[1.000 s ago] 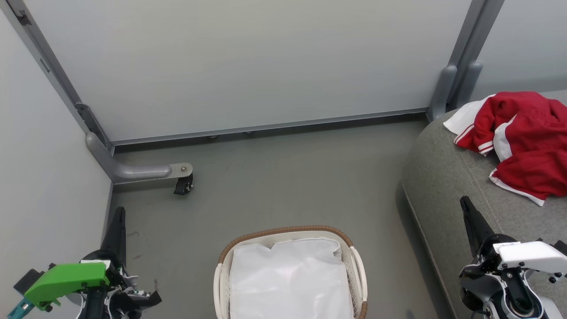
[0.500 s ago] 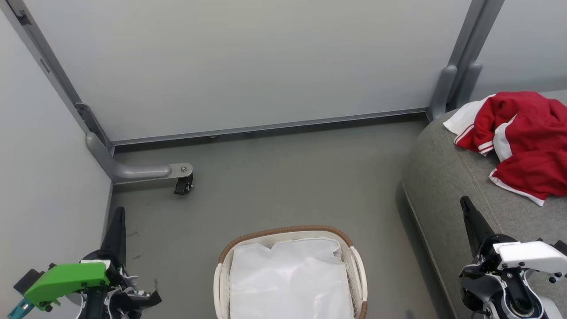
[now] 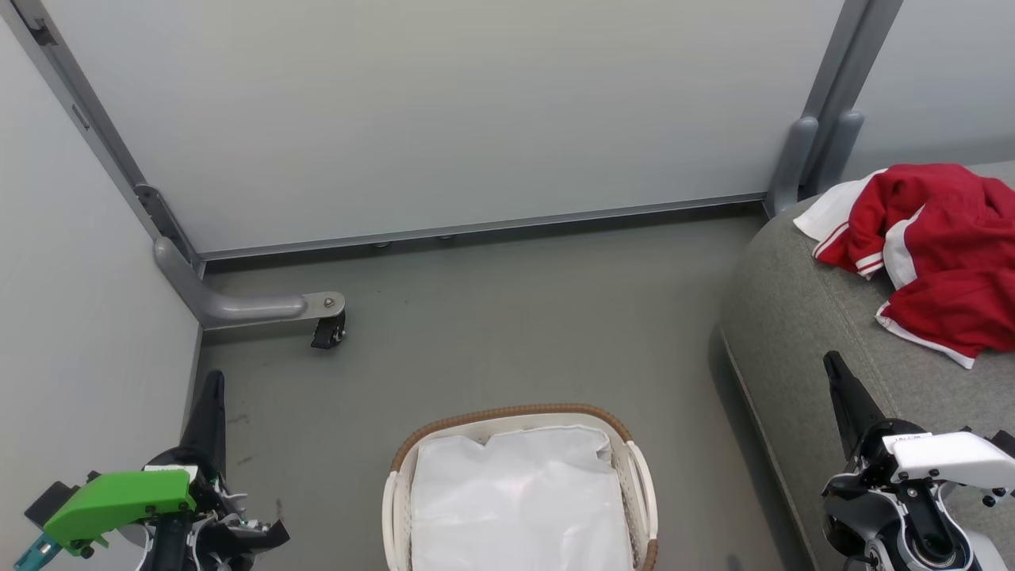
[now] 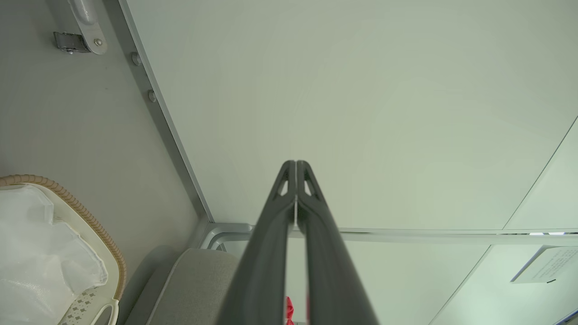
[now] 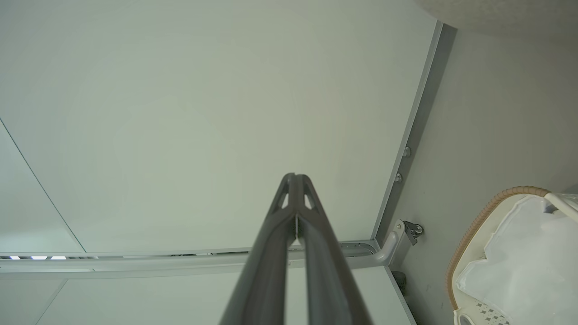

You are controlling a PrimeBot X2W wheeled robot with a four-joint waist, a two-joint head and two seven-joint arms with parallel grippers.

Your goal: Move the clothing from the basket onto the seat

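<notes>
The red clothing (image 3: 936, 254) with white striped trim lies crumpled on the grey seat (image 3: 801, 333) at the right of the head view. The white basket (image 3: 644, 484) with its brown woven rim stands on the floor at the bottom centre, only its white liner (image 3: 519, 500) showing inside. My left gripper (image 3: 212, 381) is shut and holds nothing, low at the left, well apart from the basket. My right gripper (image 3: 831, 361) is shut with nothing in it, over the seat's front edge, below the clothing. The basket's rim (image 4: 90, 221) also appears in the left wrist view and the basket's rim (image 5: 474, 230) in the right wrist view.
Pale partition walls (image 3: 444, 111) close off the back and left. A grey metal foot with a caster (image 3: 327, 329) juts onto the floor at the left. A grey post (image 3: 793, 162) stands by the seat's far corner. Grey floor (image 3: 515, 317) lies between basket and wall.
</notes>
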